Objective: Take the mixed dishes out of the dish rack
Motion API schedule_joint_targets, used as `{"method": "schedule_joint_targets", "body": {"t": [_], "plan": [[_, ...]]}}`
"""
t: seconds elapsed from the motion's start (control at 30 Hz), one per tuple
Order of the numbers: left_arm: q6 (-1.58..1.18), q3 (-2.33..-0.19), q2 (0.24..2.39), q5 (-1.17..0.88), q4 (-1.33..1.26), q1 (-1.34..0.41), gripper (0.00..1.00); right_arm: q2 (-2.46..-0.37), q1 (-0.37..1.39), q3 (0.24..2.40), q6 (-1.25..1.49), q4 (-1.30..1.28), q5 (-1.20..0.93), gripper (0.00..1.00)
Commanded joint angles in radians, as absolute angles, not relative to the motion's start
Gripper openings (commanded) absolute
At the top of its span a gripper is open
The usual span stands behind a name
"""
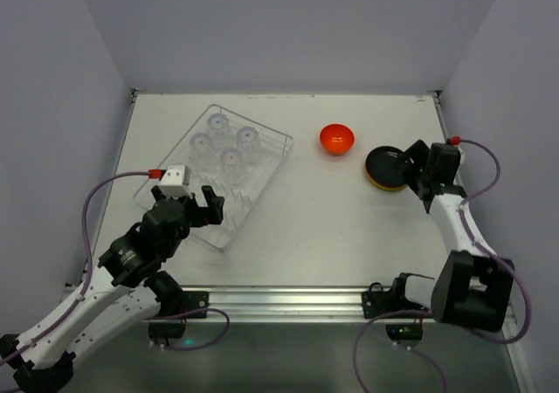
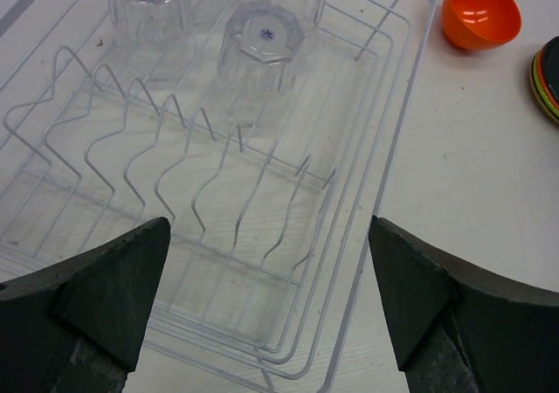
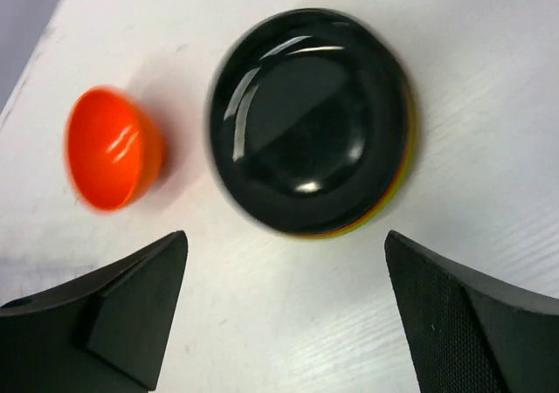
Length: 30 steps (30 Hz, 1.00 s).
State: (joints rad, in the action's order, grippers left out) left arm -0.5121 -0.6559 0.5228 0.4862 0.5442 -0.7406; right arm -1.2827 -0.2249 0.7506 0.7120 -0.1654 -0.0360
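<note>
Right end effector [image 3: 284, 262] and left end effector [image 2: 269, 236] gape empty; rack [image 2: 87, 192] holds four glasses [image 1: 231, 159].

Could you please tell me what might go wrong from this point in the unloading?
1. The four clear glasses stand upside down and close together in the dish rack; the open left gripper may knock a neighbour while taking one.
2. It hangs above the wire prongs and could snag them.
3. The open right gripper hovers over the black plate topping a stack; a careless move might shift it toward the orange bowl.
</note>
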Motion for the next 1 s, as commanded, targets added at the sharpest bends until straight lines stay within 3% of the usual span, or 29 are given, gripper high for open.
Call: {"method": "schedule_joint_targets", "body": {"t": [0.0, 0.17, 0.3, 0.47, 0.67, 0.83, 0.97], "plan": [[-0.517, -0.687, 0.541, 0.56, 0.555, -0.739, 1.0, -1.041, -0.062, 0.744, 0.571, -0.196, 0.05, 0.99], [-0.707, -0.891, 0.532, 0.76, 0.771, -0.739, 1.0, -0.798, 0.155, 0.736, 0.491, -0.302, 0.041, 0.99], [-0.6, -0.804, 0.424, 0.713, 0.68, -0.739, 1.0, -0.648, 0.184, 0.719, 0.457, -0.327, 0.006, 0.99], [-0.489, -0.862, 0.478, 0.644, 0.63, -0.739, 1.0, -0.566, 0.184, 0.667, 0.544, -0.281, -0.043, 0.99], [-0.419, -0.965, 0.751, 0.652, 0.62, -0.739, 1.0, -0.571, 0.184, 0.689, 0.563, -0.327, -0.208, 0.99], [-0.439, -1.02, 0.948, 0.752, 0.589, -0.732, 1.0, -0.483, 0.184, 0.634, 0.531, -0.308, -0.195, 0.99], [-0.356, -1.06, 1.131, 0.568, 0.494, -0.651, 1.0, -0.414, 0.186, 0.597, 0.497, -0.265, -0.236, 0.99]]}}
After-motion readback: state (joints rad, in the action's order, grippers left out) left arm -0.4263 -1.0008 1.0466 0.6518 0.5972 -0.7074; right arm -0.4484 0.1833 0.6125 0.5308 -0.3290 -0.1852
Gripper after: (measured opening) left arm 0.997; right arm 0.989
